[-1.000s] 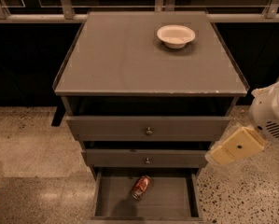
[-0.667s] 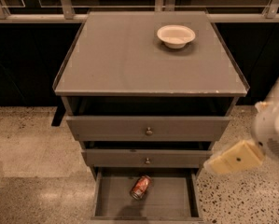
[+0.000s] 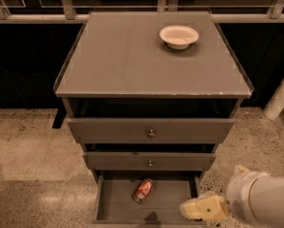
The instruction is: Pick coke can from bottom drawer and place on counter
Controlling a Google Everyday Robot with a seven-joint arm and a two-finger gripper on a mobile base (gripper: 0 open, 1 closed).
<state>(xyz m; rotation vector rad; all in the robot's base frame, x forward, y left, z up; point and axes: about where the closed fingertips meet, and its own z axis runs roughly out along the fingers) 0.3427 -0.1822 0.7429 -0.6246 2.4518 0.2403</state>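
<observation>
Lower and further left than before, the hand (image 3: 203,208) hangs at the 4 o'clock corner of the bottom drawer (image 3: 115,205) — wide or narrow, cannot tell. The coke can (image 3: 144,190) lies on its side in that drawer — at the hand's 10 o'clock, apart.

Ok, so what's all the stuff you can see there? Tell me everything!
coke can: one, red, lying in the bottom drawer
bottom drawer: one, grey, pulled open, lowest in the cabinet
counter: one, grey, top of the cabinet
bowl: one, white, on the counter, back right
upper drawers: two, grey, round knobs, above the bottom drawer
floor: one, speckled beige, around the cabinet
gripper: one, pale yellow, low at the bottom drawer's right front corner
arm: one, white, lower right corner
</observation>
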